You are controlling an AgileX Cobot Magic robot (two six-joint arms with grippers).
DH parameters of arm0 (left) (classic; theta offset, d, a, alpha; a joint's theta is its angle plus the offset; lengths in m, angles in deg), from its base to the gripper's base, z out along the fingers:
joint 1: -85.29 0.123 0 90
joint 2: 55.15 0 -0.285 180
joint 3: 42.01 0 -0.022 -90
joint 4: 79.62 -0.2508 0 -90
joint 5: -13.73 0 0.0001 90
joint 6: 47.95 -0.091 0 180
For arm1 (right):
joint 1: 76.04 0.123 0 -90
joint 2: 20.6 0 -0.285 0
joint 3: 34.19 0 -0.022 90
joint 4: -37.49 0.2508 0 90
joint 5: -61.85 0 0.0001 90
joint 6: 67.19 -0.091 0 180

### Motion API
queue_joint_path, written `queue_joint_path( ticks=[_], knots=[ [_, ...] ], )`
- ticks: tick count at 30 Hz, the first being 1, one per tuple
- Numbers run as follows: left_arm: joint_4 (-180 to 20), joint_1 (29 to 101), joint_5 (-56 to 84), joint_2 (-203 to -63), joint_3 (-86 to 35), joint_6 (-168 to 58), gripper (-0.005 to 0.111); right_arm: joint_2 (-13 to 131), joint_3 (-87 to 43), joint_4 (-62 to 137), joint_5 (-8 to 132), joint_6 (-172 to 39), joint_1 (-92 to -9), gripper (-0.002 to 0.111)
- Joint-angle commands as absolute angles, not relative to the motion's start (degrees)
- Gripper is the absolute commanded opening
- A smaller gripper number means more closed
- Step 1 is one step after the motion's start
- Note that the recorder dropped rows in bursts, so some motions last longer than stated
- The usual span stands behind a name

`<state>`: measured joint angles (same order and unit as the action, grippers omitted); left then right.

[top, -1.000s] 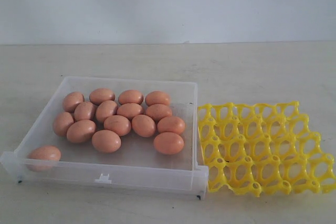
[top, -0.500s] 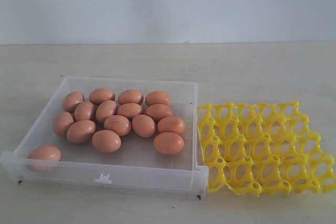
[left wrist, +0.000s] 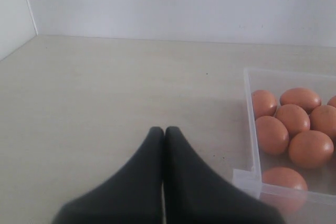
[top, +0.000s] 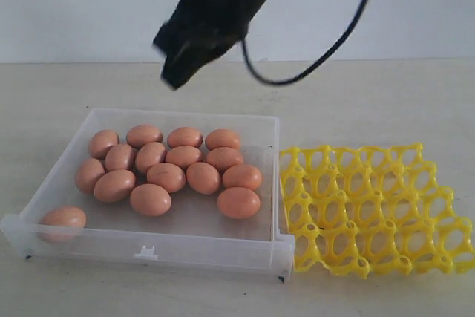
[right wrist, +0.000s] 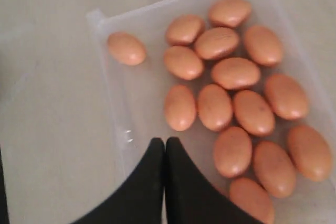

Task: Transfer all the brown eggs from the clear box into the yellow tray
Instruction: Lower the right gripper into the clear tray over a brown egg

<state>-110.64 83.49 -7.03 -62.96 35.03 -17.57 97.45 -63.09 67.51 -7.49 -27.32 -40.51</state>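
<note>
So, nothing's in the yellow tray [top: 349, 155] yet. Every one of the brown eggs [top: 167, 176] sits in the clear box [top: 185, 246], mostly bunched toward the far half, with one lone egg [top: 63, 218] in the near-left corner. The tray lies right beside the box's right wall, all cups bare. The right gripper [right wrist: 165, 142] hangs over the box, jaws pressed together, holding nothing. The left gripper [left wrist: 164, 129] is closed and empty too, over bare desk [top: 371, 94] outside the box's left wall. I'd call this the approach for the first pick. Next it needs to open up, drop over an egg at the cluster's edge, and close gently.
</note>
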Motion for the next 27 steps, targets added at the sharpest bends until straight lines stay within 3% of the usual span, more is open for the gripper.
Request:
queue_joint_path(
  ticks=[1,5,11,27],
  knots=[
    [-110.9,83.5,-6.8,-62.9,35.2,-17.6,-0.004,103.5,-63.6,57.7,-8.1,-20.7,-32.8,0.0],
    [-110.9,83.5,-6.8,-62.9,35.2,-17.6,-0.004,108.1,-63.6,53.7,-8.1,-20.8,-29.2,0.013],
    [-110.9,83.5,-6.8,-62.9,35.2,-17.6,-0.004,111.9,-63.6,53.7,-5.7,-21.8,-28.0,0.055],
    [-110.9,83.5,-6.8,-62.9,35.2,-17.6,-0.004,116.6,-63.6,51.8,8.1,-26.0,-28.0,0.056]
  ],
)
